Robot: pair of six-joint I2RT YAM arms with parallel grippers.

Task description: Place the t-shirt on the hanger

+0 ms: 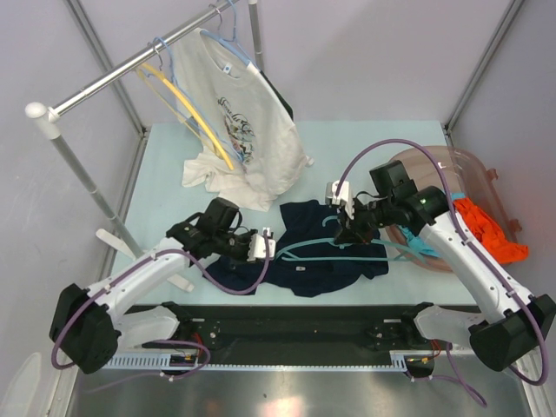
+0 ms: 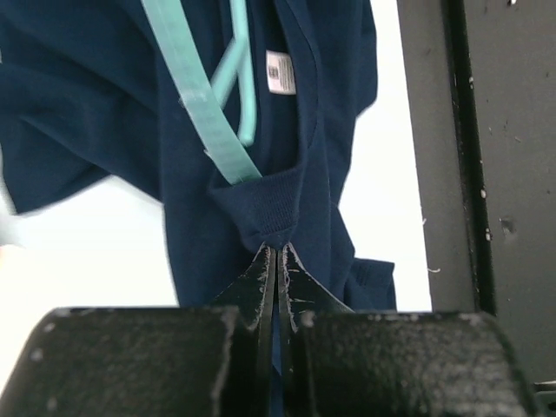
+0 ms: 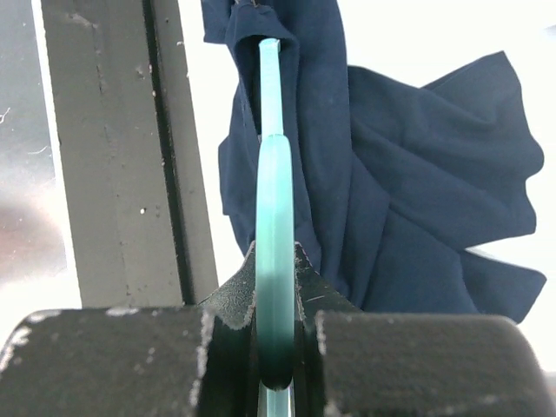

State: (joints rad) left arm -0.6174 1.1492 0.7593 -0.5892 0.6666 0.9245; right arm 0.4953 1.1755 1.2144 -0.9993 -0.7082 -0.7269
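Closest to the lens in the left wrist view, the left gripper [image 2: 276,261] has its black jaws pressed together on a fold of ribbed neckline from the plain dark navy-blue short-sleeved t-shirt [image 2: 87,95]. It looks a sensible hold, since gripping the collar lets that arm stretch the neck opening over the thin teal plastic hanger [image 2: 198,104], one arm of which disappears behind the ribbing just beside the small white neck label [image 2: 280,71]. The right gripper [image 3: 276,265] pinches the hanger's flat bar edge-on between its jaws, apparently to steady it against the pull of the cloth. From above, the t-shirt lies crumpled on the pale blue-green bench [image 1: 373,143] between the two grippers, near the front edge, with the hanger across its upper part. Neither shoulder looks seated yet, so the threading seems at an early stage. To the right, a translucent pinkish plastic tub [image 1: 434,161] sits behind the right arm, and an orange garment [image 1: 495,234] spills over its near rim — what else it holds I cannot tell. At the back left, a white printed t-shirt [image 1: 239,130] hangs from a metal rail [image 1: 130,62] beside a yellow hanger [image 1: 201,124].
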